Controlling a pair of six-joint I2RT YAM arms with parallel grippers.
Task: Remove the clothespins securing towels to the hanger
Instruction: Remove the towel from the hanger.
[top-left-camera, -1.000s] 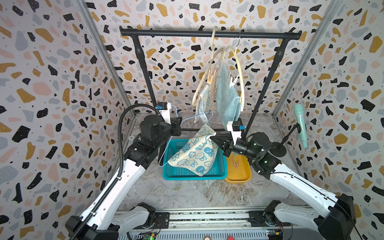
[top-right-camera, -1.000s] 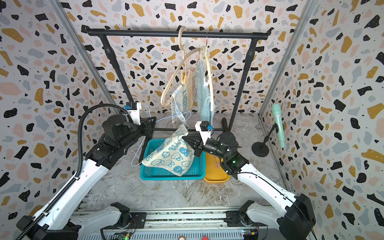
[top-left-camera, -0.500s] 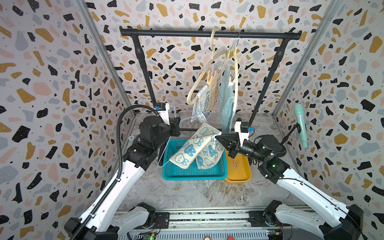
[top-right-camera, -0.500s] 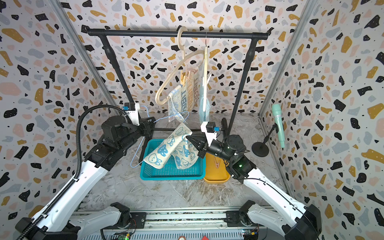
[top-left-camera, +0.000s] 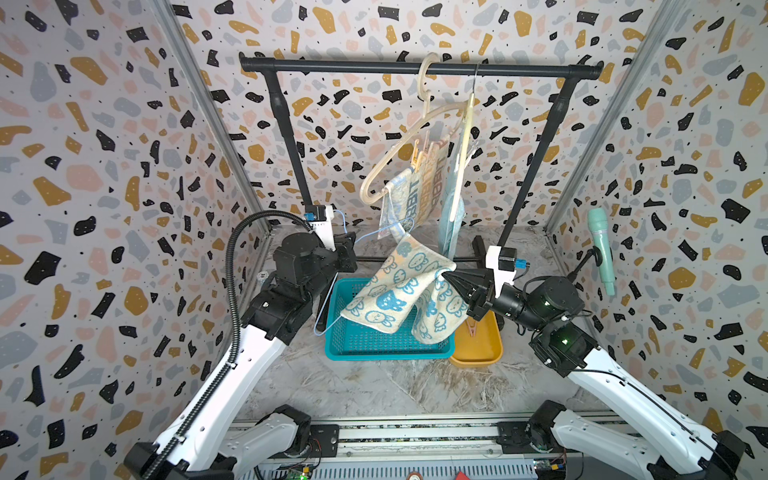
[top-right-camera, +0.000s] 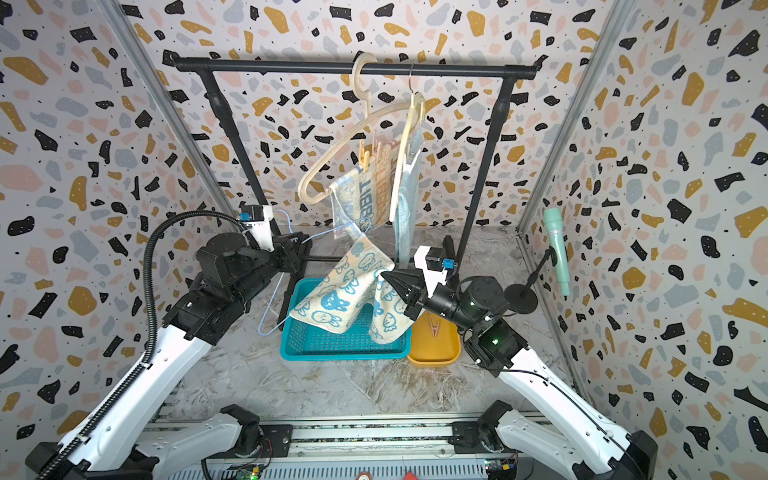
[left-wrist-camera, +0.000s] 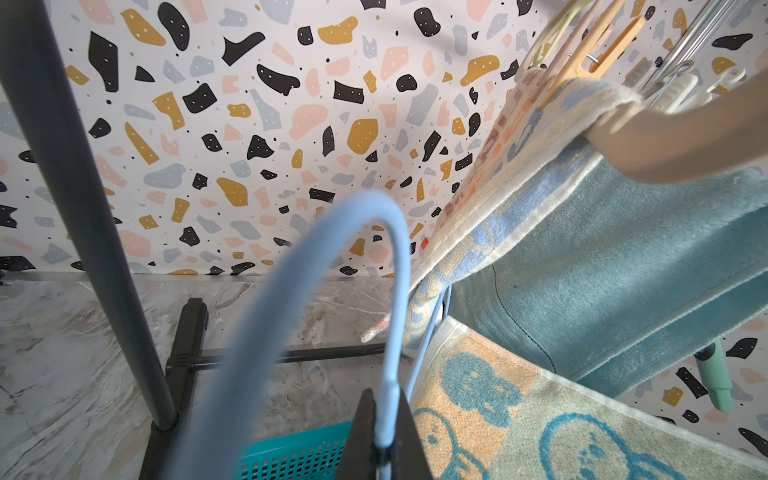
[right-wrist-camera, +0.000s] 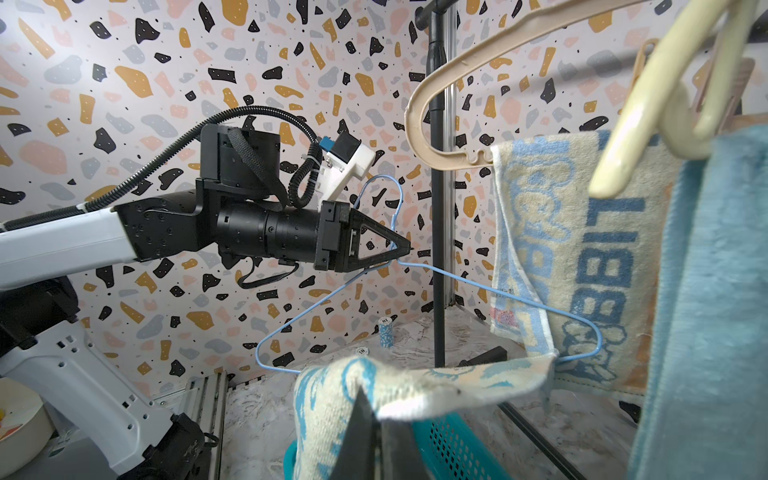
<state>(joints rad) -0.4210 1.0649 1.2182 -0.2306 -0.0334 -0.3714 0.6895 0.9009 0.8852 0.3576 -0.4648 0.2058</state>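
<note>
My left gripper (right-wrist-camera: 409, 248) (left-wrist-camera: 384, 395) is shut on the neck of a thin light-blue wire hanger (right-wrist-camera: 478, 286). The right gripper (top-left-camera: 444, 274) (right-wrist-camera: 376, 409) is shut on the cream towel with blue animals (top-left-camera: 399, 291), which sags over the teal basket (top-left-camera: 353, 353); its far corner reaches the wire hanger's end. On the rack, orange and pink clothespins (top-left-camera: 415, 156) (left-wrist-camera: 602, 45) pin the striped RABBIT towel (top-left-camera: 419, 195) to a beige hanger (top-left-camera: 390, 166). White clothespins (left-wrist-camera: 681, 87) hold the light-blue towel (top-left-camera: 453, 220) on a cream hanger (top-left-camera: 465, 137).
A yellow tray (top-left-camera: 478, 357) beside the basket holds one pinkish clothespin (top-left-camera: 471, 326). The black rack bar (top-left-camera: 415, 68) and its legs stand behind. A mint microphone (top-left-camera: 602, 249) on a stand sits at the right wall, and a small chip stack (right-wrist-camera: 385, 330) is by the left wall.
The right arm has drawn back with the cream towel, which now folds into two hanging lobes. The beige hanger has swung out to the left. The left gripper has kept its place.
</note>
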